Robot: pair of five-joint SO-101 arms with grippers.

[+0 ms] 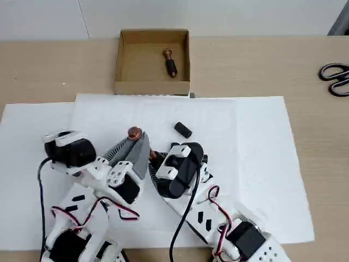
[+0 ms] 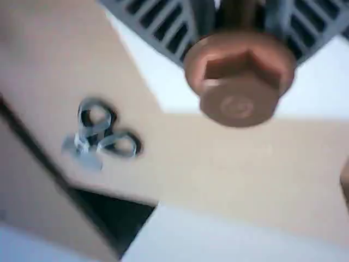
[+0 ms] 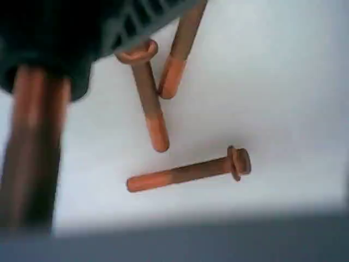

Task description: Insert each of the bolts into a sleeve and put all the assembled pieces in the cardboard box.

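Over white paper [image 1: 245,142], left gripper [image 1: 136,140] clamps a bolt [image 2: 238,82].

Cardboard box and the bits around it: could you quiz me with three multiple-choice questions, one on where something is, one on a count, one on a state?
1. Where does the black sleeve lie?
A) in the cardboard box
B) on the white paper
C) on top of an arm

2. How many assembled pieces are in the cardboard box?
A) none
B) three
C) one

3. The left arm's fingers are:
A) shut on a bolt
B) open and empty
C) holding the black sleeve

Answers:
1 B: the sleeve lies alone on the paper, outside the box.
2 C: a single assembled piece lies inside.
3 A: the bolt's head sticks out between the closed fingers.
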